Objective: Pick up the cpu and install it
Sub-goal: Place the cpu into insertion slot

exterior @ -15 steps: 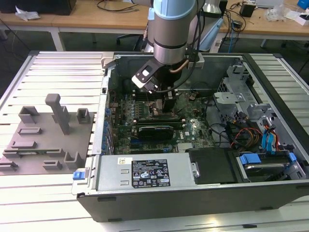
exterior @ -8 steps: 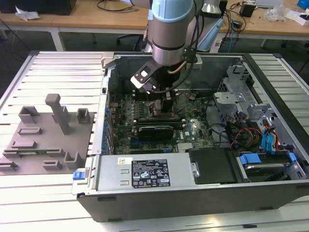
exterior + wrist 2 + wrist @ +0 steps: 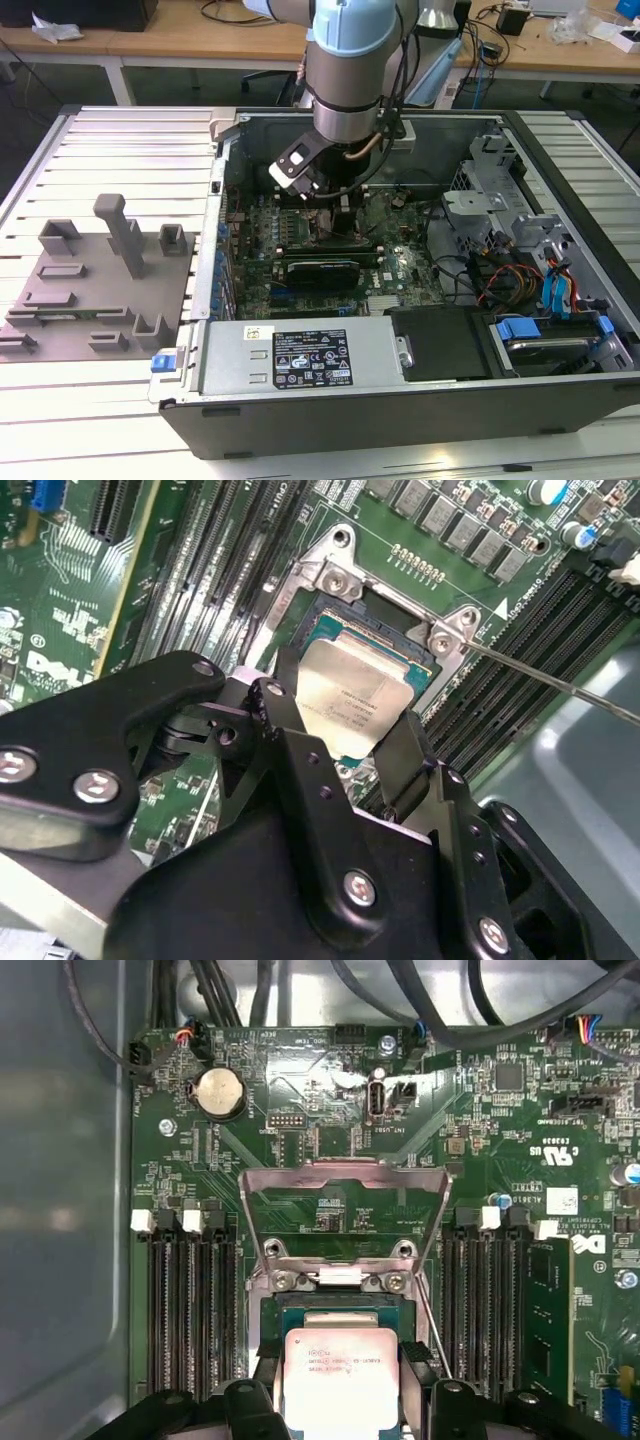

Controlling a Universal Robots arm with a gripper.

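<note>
Closest in, my gripper (image 3: 340,1365) is closed on the cpu (image 3: 352,700), pinching two opposite edges. It looks light, stiff, slick and fragile underneath, so I'd grip edges only. It's over the open socket (image 3: 330,1307), with the hinged frame (image 3: 345,1200) raised beyond.

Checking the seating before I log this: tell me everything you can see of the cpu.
The cpu is a small flat square, with a pale silvery metal top bearing faint print, on a green edge. It is at the open socket, seated or not unclear, whose metal load plate stands raised. The pincer's black fingers clamp two opposite sides.
</note>
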